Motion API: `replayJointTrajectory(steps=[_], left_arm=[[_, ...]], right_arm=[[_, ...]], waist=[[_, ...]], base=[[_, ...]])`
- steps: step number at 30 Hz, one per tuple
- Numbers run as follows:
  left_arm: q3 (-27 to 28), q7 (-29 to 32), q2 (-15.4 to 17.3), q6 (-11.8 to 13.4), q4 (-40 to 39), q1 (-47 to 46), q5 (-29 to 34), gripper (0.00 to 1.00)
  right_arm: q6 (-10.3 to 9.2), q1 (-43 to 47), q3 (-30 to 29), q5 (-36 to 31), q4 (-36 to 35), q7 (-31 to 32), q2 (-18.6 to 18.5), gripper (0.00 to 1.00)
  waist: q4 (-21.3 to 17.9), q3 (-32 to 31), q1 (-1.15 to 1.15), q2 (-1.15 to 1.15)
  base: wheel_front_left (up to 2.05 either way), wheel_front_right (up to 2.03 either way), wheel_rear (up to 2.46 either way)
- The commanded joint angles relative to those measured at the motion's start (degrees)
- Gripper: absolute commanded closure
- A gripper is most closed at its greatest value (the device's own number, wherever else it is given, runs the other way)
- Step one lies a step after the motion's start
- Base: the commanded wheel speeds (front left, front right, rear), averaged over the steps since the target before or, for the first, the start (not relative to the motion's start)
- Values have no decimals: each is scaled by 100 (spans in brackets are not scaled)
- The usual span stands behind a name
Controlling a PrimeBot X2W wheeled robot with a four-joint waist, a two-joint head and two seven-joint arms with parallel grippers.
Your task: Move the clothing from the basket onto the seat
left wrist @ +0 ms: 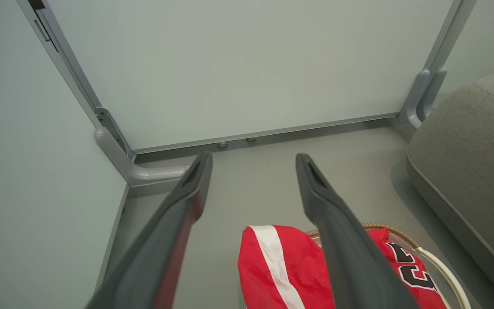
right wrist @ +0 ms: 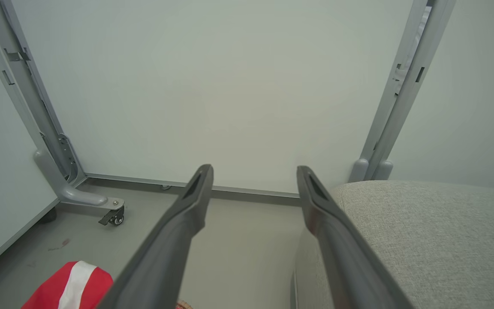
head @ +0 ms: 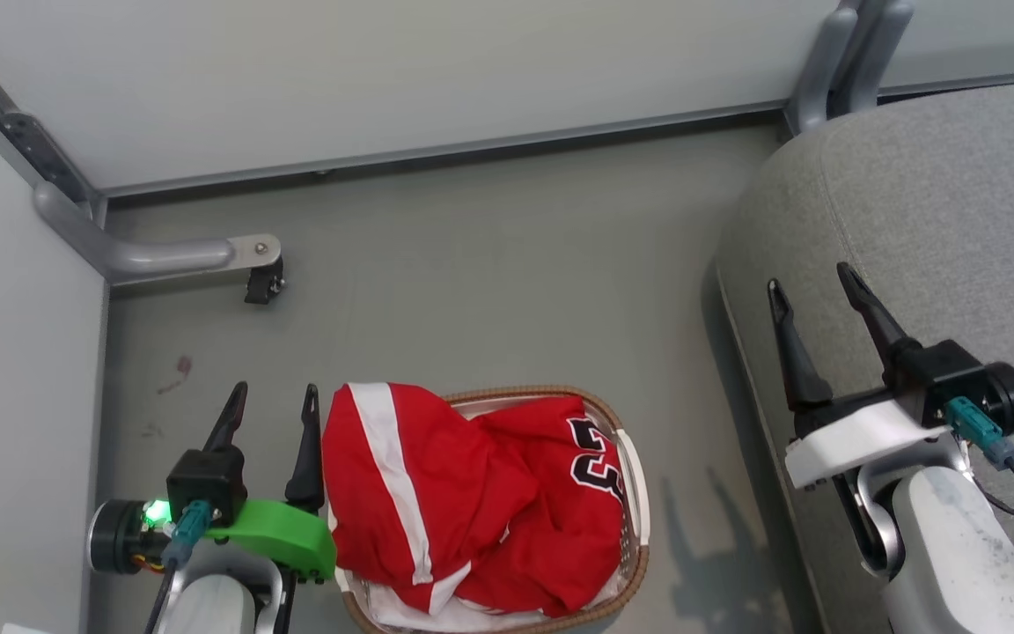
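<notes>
grey floor (head: 472,264), screened corner: red clothing in its basket, seat alongside, nothing lifted yet.
clothing (head: 437,493) heaped in basket (head: 639,493), striped piece (head: 384,475) spilling over the rim toward left gripper (head: 275,387), which hangs just beside it, fingers spread and empty; right gripper (head: 808,275) likewise spread, empty, above the edge of seat (head: 938,202), likely waiting.

The clothing (head: 472,493) lies in the basket (head: 642,528), left of the seat (head: 938,202).

Pale partition panels (head: 384,70) stand on a grey floor (head: 489,264); one grey support foot (head: 150,256) carries a black caster (head: 262,284), a reddish smudge (head: 180,366) nearby.
</notes>
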Motion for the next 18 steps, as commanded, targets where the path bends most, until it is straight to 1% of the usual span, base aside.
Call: replayJointTrajectory(steps=[1, 9, 18], left_arm=[[-16, -5, 2, -30, 42, -211, -58, 0], [-171, -2, -4, -95, 483, -914, -62, 0], [-450, -2, 0, -131, 922, -1553, -69, 0]], right_arm=[[-4, -152, -4, -17, -89, -12, 2, 0], [-5, -707, 100, -56, -522, -11, 112, 0], [-5, -1130, 224, -122, -906, -11, 194, 0]], waist=[[-172, 555, 0, 0], [-449, 1383, 0, 0], [-772, 2201, 0, 0]], base=[[0, 0, 0], [0, 0, 0], [0, 0, 0]])
